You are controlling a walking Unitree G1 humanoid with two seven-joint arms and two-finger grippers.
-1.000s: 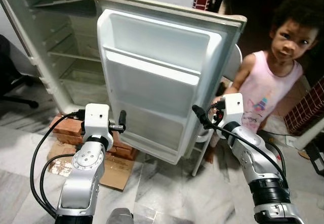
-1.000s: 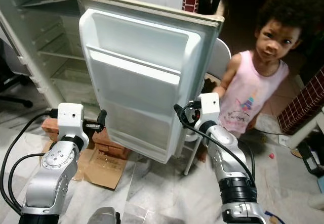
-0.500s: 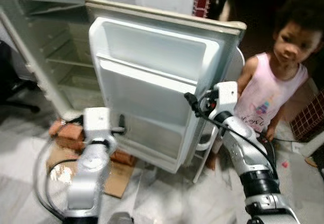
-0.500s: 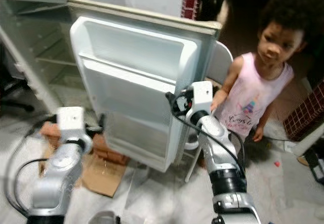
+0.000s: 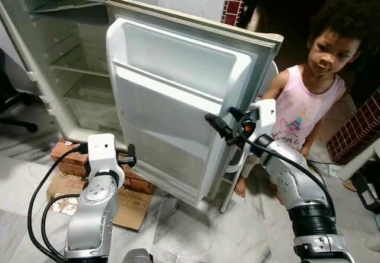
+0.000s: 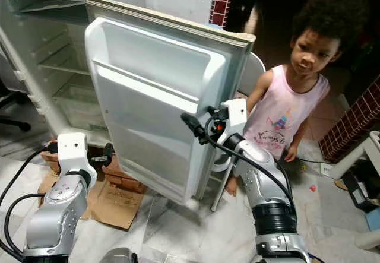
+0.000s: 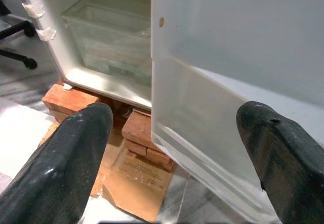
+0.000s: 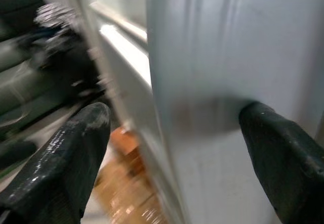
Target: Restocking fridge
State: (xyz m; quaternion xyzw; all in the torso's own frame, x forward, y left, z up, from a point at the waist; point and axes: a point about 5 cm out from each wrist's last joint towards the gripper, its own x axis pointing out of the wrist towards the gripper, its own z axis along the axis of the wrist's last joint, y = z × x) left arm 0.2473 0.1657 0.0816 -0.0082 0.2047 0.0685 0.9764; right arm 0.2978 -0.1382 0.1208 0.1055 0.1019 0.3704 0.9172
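Observation:
The white fridge [image 5: 59, 79] stands open, its shelves bare, with the door [image 5: 178, 97] swung out toward me. My right gripper [image 5: 227, 125] is open at the door's free edge, both fingers on the door's inner side. In the right wrist view the door's edge [image 8: 202, 82] runs between the two black fingers [image 8: 76, 148] of the right gripper [image 8: 174, 113], blurred. My left gripper [image 5: 129, 156] is open and low, near the door's bottom corner on the hinge side. The left wrist view looks past the left gripper [image 7: 172, 118] at the door's lower panel [image 7: 217, 107] and the crisper drawer [image 7: 111, 47].
A child [image 5: 309, 108] in a pink top stands close behind the door, right of my right arm. Red bricks [image 5: 68, 156] prop up the fridge, with cardboard [image 5: 133, 206] on the marble floor beside them. An office chair's base [image 5: 15, 105] is at far left.
The right gripper has moved left onto the door's edge. The left arm has dropped lower and nearer. The view shifted, and the child has turned their head toward the door.

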